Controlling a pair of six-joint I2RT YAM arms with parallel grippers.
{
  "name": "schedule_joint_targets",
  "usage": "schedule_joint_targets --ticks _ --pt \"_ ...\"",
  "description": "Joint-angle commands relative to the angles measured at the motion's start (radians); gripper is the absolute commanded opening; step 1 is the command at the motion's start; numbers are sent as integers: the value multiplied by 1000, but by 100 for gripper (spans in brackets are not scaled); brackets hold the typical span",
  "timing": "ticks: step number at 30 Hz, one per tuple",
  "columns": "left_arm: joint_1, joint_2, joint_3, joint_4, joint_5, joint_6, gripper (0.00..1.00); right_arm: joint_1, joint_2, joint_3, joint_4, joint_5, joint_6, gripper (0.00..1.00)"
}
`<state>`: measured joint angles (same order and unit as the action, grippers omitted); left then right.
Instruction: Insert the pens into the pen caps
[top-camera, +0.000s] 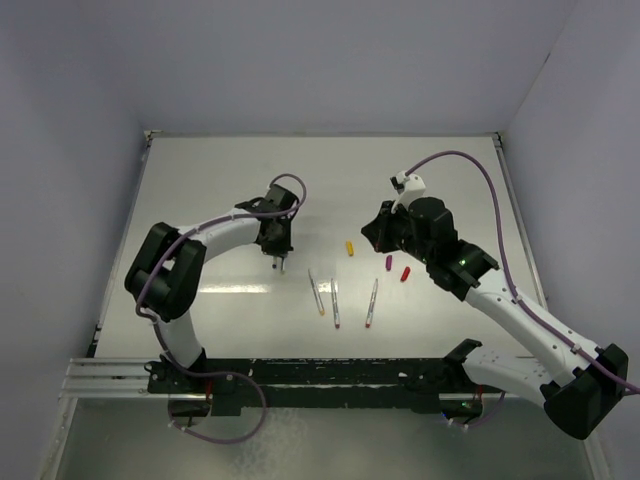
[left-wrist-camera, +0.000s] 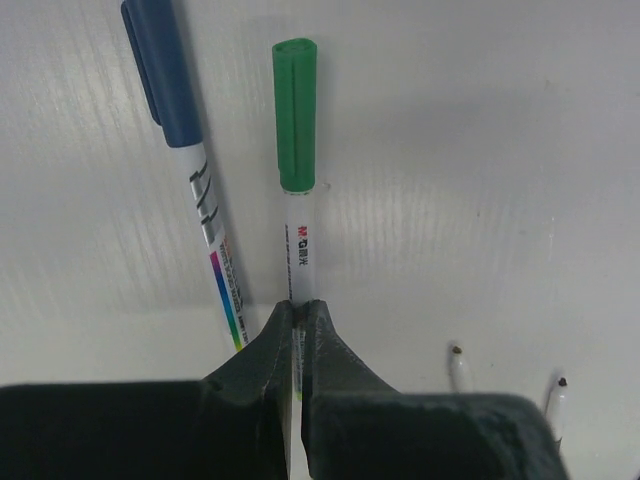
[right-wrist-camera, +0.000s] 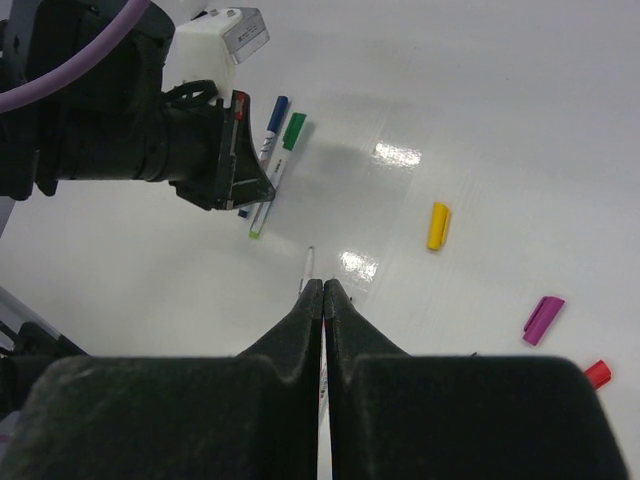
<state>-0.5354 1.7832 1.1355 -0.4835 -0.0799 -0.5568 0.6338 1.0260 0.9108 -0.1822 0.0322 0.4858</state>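
On the white surface (top-camera: 220, 180), the green-capped pen (left-wrist-camera: 297, 170) is pinched by the left pincer (left-wrist-camera: 298, 305) just beside the blue-capped pen (left-wrist-camera: 192, 170) — a set-down, it seems, with release called for next. The right pincer (right-wrist-camera: 324, 285) is pressed together, apparently empty. Three thin pale bare pens (top-camera: 335, 303) are laid mid-surface — a yellow cap (right-wrist-camera: 438, 225), purple cap (right-wrist-camera: 543, 320) and red cap (right-wrist-camera: 597, 373) are seen nearby.

Lighting: bright, even, from overhead; white table (top-camera: 200, 200) washed pale.
Glare: two small hot spots left of yellow cap (right-wrist-camera: 438, 226) in right wrist view; faint streak well left of same cap in top view.
Shadows: soft, grey, diffuse.
Focus: left wrist view crisp, print legible.
Top view corners dimmer.
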Motion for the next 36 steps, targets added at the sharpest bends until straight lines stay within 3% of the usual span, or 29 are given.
schedule_joint_targets --ticks 1,12,17,31,36 --pt "20 47 54 40 24 1 0 0 -10 19 24 -22 13 0" --pt "21 82 92 54 49 -10 14 -2 -15 9 18 -20 0 0" --pt "21 58 89 49 52 -21 23 -1 -11 -2 21 -19 -9 10" --pt "20 -129 92 50 80 -37 34 0 17 -31 38 16 -16 14" --pt "18 -203 68 23 91 -37 35 0 104 4 8 -50 -57 18"
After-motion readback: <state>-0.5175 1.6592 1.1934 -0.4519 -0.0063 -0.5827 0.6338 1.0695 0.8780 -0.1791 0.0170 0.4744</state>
